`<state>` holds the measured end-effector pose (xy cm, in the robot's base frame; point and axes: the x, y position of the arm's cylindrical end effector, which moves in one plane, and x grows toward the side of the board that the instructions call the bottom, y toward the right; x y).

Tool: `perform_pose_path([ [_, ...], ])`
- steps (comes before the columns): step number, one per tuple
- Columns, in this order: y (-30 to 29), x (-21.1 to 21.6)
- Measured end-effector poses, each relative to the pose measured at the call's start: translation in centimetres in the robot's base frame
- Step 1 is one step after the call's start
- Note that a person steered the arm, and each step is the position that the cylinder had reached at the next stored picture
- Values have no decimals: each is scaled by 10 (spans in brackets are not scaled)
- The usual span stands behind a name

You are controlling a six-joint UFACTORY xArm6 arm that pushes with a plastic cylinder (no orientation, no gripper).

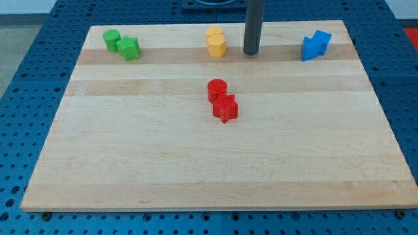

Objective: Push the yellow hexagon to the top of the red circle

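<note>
Yellow hexagon sits near the view's top of the wooden surface, a little left of centre, well apart from the red circle below it. Going from the view's bottom upward: the lower half of the surface carries no blocks. Then comes a red star-like block, touching the red circle just above and left of it. Farther up lies the top row: at the view's left a green cylinder touches a green star-like block; the yellow hexagon has a second yellow block touching it from behind; my tip stands just beside the hexagon on the view's right, apart from it; at the view's right two blue blocks touch. No hand shows, only the rod.
</note>
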<state>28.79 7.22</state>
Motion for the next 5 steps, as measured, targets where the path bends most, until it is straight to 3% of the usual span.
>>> perform_pose_path([
  [1,-2,-47],
  [5,-45,-95],
])
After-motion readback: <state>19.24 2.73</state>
